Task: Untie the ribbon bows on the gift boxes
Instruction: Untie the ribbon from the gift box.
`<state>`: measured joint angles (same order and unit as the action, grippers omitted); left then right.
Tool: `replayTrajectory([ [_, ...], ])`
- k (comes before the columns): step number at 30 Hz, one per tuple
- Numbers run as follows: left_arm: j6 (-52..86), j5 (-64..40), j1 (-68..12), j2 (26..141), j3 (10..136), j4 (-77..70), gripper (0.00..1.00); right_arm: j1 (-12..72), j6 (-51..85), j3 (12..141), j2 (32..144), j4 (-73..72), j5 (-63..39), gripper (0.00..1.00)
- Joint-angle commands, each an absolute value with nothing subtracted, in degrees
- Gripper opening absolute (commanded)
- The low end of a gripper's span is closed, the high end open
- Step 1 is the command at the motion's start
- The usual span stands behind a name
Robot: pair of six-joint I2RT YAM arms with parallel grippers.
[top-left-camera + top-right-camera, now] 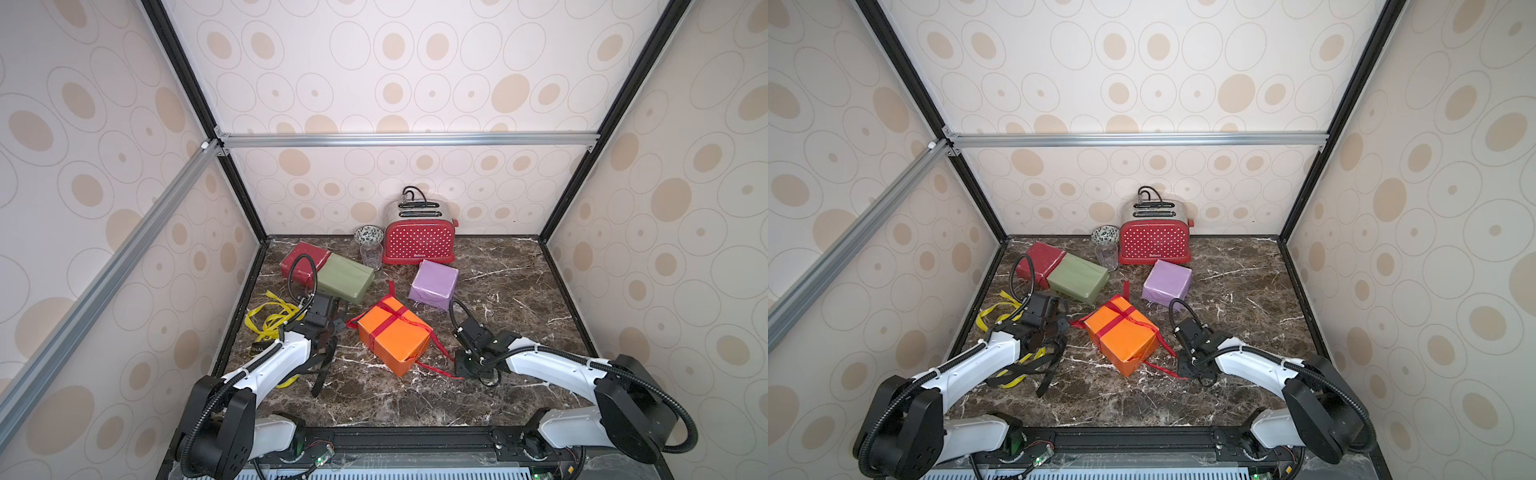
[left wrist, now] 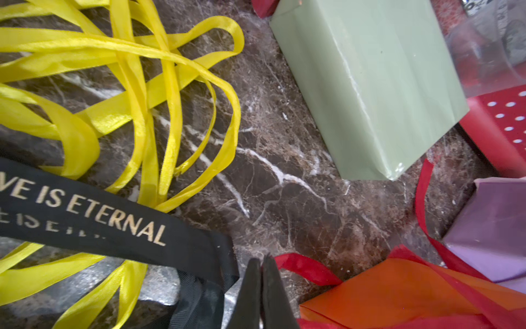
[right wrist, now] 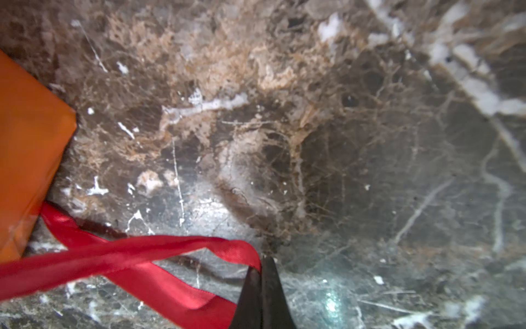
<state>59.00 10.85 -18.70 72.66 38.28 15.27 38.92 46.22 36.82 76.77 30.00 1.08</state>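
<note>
Red satin is the last job here. The red ribbon (image 1: 385, 321) crosses the top of the orange box (image 1: 395, 345) near the middle of the marble table (image 1: 519, 282), and its tails trail onto the stone on several sides. Whether a knot is left at the crossing I cannot make out. The dark red box (image 1: 1046, 255), olive green box (image 2: 370, 85) and lilac box (image 1: 434, 282) stand bare behind it. The yellow ribbons (image 2: 142, 85) and black ribbon (image 2: 85, 216) lie loose by my left arm. My right gripper (image 3: 261, 267) is clamped on a fold of one red tail, low over the table near the box's corner. My left gripper (image 2: 262, 260) has its jaws pressed together with a red loop right against the tip; I cannot tell whether any satin is caught between them. I judge the best move is to draw the right tail away from the box, low and steady along its own line, so the crossing slackens rather than cinches. The box looks light and will probably slide or tip with the pull, so my left should brace it or draw its own strand the opposite way. Satin is slippery, so if the fold creeps out of my jaws I should stop and take a new grip closer to the crossing.
</note>
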Motion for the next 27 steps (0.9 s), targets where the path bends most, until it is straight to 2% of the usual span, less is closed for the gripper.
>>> replayTrajectory([
  [1,58.7,13.0,-18.2,71.9,37.6,17.1,0.12,38.6,47.5,36.4,77.5,29.9,0.5,0.11],
  [3,58.9,13.1,-18.1,71.6,37.2,17.2,0.15,38.7,47.6,36.4,77.4,29.9,0.3,0.22],
  [6,58.8,12.9,-18.1,70.4,36.8,17.3,0.24,38.6,47.6,36.9,76.1,30.9,1.1,0.32],
  [7,58.6,12.8,-18.1,69.9,36.9,17.3,0.31,38.6,47.5,37.0,75.2,31.1,1.4,0.36],
  [9,58.1,12.5,-18.1,68.1,37.2,17.7,0.62,38.7,46.8,38.0,72.2,32.3,3.7,0.44],
  [11,57.0,11.9,-18.1,66.3,37.7,18.2,0.82,38.6,45.6,39.4,68.9,33.8,7.0,0.49],
  [14,54.6,9.3,-18.1,62.9,39.4,19.4,0.97,38.7,42.1,42.5,64.7,33.9,10.5,0.55],
  [18,50.7,4.1,-18.2,56.4,43.7,24.0,0.99,38.7,34.4,48.5,64.5,29.5,6.9,0.58],
  [21,44.6,1.2,-18.3,52.2,50.3,30.8,0.99,39.2,28.3,56.0,70.4,27.7,-1.5,0.68],
  [25,33.3,0.1,-18.3,51.2,60.0,43.8,0.99,43.0,21.8,69.8,83.1,36.0,-2.8,0.66],
  [27,28.3,1.0,-18.3,50.5,60.5,46.2,0.99,44.8,19.3,77.0,89.8,40.4,-2.1,0.60],
])
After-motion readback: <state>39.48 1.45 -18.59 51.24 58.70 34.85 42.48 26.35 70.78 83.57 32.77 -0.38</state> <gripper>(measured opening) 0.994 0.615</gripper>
